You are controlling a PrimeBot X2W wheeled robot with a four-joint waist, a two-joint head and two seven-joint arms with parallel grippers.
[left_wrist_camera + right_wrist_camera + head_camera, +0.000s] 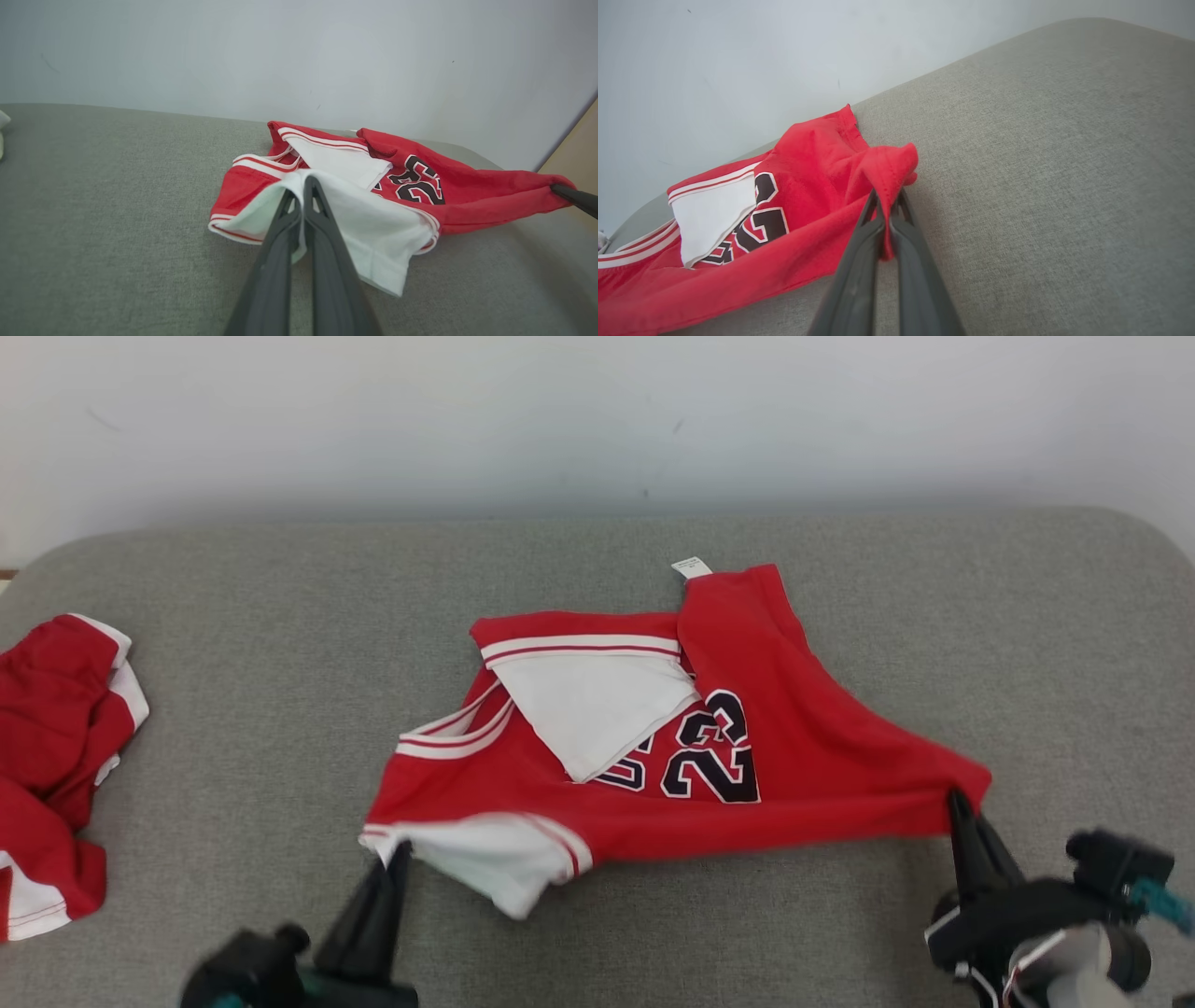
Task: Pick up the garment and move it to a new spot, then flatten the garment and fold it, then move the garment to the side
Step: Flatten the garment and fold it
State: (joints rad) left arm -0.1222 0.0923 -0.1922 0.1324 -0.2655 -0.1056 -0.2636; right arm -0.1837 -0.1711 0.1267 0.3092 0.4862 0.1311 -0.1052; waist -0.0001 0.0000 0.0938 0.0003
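Red knit cloth, a sleeveless basketball jersey [822,747] with black white-edged numerals [714,756], sags between the two pincers on the grey fabric-covered tabletop [233,728]. The left pincer [397,859] is clamped tight on a white side panel at the jersey's near corner. The right pincer [954,800] is clamped just as tight on a bunched red corner. Between them the near edge draws into a fairly taut line. The rest trails away beyond the fingertips, crumpled, with one white flap over the numerals and a small white label [692,567] at the far edge. Both corners are held, I'd judge, so the cloth can be lifted and carried without bunching. A smaller red-and-white garment [47,728] lies well outside the left pincer.
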